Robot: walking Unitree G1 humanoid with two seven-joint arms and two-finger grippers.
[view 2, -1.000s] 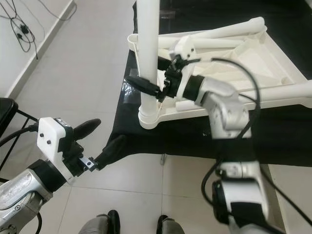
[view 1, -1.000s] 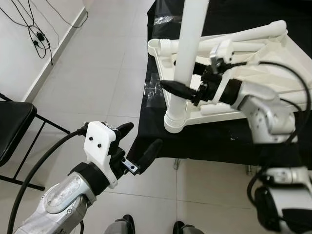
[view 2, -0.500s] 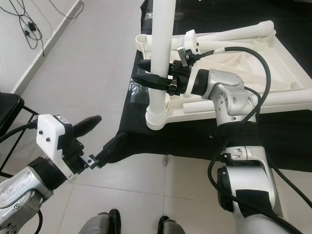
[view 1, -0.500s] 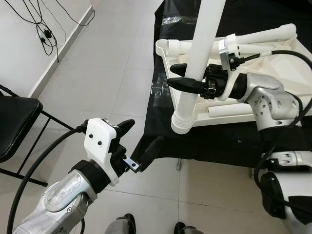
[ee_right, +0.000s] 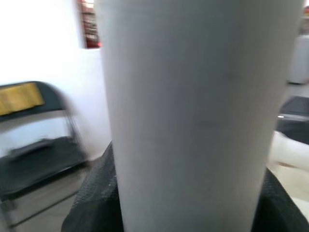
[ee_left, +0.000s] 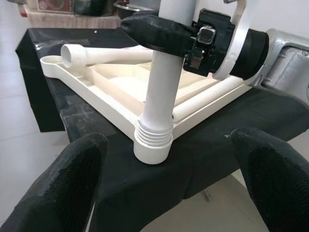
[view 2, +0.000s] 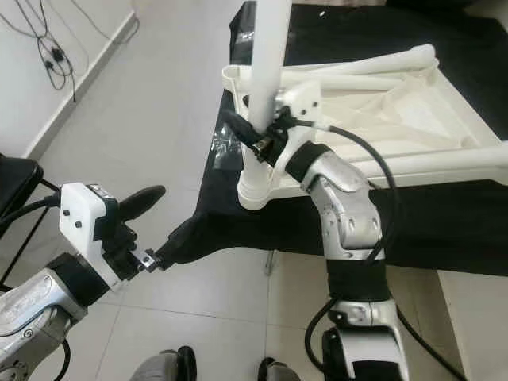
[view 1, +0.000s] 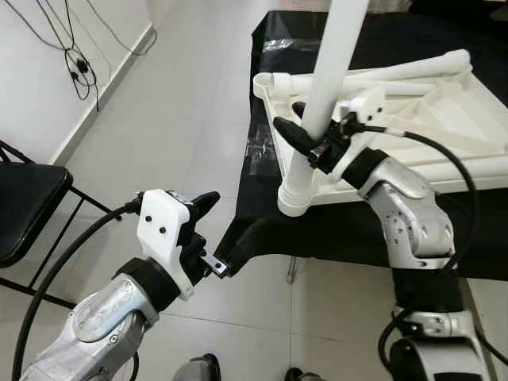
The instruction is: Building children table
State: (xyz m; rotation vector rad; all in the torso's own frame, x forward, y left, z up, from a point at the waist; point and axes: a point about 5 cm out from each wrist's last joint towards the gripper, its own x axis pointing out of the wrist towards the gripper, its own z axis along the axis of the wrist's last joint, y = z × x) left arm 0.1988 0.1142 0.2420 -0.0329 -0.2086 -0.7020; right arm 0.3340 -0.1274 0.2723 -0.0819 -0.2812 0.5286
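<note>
- Lying upside down on the black-draped desk (view 1: 373,230): the white plastic children's tabletop (view 1: 468,111), ribbed underside up, one corner near the desk's front left edge.
- Standing upright in that corner's socket (ee_left: 153,145): a white table leg (view 1: 329,71), its threaded collar seated at the socket rim.
- Lying flat inside the tabletop: further loose white legs (view 1: 397,67), along the far side.
- Right gripper (view 1: 305,143): fingers closed around the upright leg, partway up its shaft; the right wrist view has the leg pressed between the black pads (ee_right: 96,193).
- Left gripper (view 1: 226,230): fingers spread wide, holding nothing, hovering off the desk's front left corner, aimed at the leg's base.
- Black folding chair (view 1: 24,198): on the tiled floor, to the robot's left.
- Cables (view 1: 75,55): hanging against the wall.
</note>
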